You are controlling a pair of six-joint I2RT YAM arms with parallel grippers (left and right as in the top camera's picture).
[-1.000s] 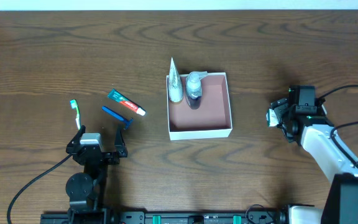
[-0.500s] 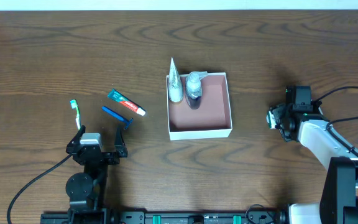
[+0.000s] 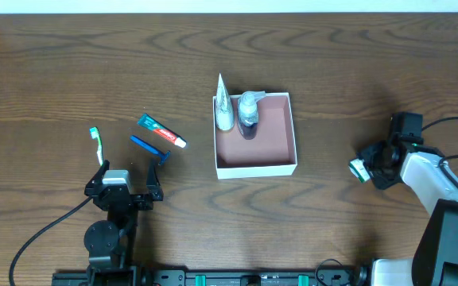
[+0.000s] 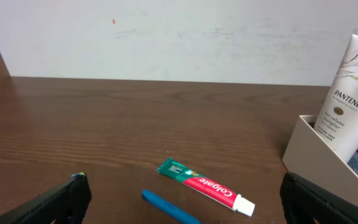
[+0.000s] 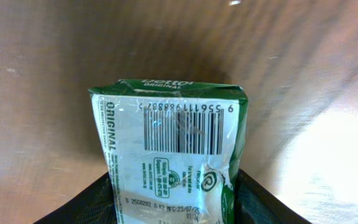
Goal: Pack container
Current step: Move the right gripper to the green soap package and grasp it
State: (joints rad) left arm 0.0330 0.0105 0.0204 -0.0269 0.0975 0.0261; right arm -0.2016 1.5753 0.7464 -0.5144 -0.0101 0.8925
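Note:
The container (image 3: 289, 159), a square white box with a pinkish-brown inside, sits at the table's middle and holds a white Pantene tube (image 3: 224, 107) and a small clear bottle (image 3: 248, 109) at its far left; its corner shows in the left wrist view (image 4: 319, 155). My right gripper (image 3: 364, 168) is at the right, shut on a green and white soap packet (image 5: 166, 143). My left gripper (image 3: 126, 176) is open and empty at the front left. A Colgate toothpaste tube (image 3: 161, 131), a blue razor (image 3: 149, 148) and a green toothbrush (image 3: 96, 141) lie ahead of it.
The right arm's black cable (image 3: 452, 121) loops over the table at the far right. The left arm's cable (image 3: 46, 234) runs along the front left. A pale wall (image 4: 166, 37) stands behind the table's far edge.
My right gripper has moved with the soap packet toward the front right and has turned. The left arm and the items on the table have not moved.

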